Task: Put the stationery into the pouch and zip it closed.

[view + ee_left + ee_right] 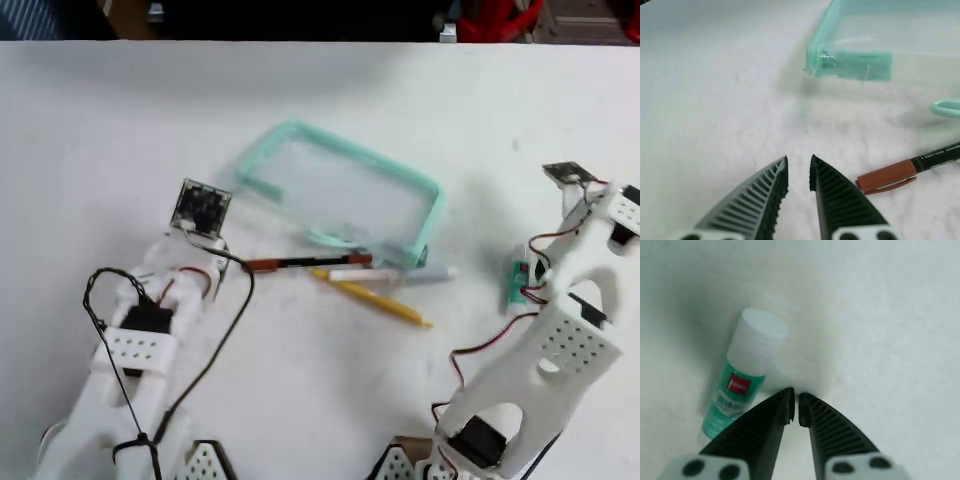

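Observation:
The clear pouch (340,190) with teal trim lies flat mid-table; its corner and teal zipper tab (860,65) lie ahead of my left gripper (798,162). That gripper (215,245) hovers low over bare table, fingers nearly together, holding nothing. A black pen with a red-brown cap (887,176) lies just beside it. In front of the pouch lie that pen (305,262), a white pen (385,273) and a yellow pen (375,298). A green glue stick (742,375) lies right beside my right gripper (795,405), which is shut and empty (537,272).
A teal loop (946,107) lies against the pouch's near edge. The white table (120,110) stretches bare to the left and far side. Loose black and red cables hang from both arms near the front edge.

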`<action>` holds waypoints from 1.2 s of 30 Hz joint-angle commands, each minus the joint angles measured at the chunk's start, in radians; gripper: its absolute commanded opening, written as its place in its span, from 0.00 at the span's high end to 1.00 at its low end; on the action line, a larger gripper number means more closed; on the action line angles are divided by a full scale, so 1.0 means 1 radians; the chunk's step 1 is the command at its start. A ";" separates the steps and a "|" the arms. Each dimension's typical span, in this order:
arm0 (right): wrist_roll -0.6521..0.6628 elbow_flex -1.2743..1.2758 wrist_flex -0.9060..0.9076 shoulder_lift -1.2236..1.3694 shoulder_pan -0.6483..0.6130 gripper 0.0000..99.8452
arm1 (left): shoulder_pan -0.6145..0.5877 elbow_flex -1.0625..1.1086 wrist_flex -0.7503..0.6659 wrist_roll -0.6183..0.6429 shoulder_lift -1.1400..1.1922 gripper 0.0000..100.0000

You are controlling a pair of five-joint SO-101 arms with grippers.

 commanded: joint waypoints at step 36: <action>-0.158 0.635 -0.085 -1.015 -0.400 0.98 | 0.002 -0.021 -0.026 -0.005 -0.005 0.91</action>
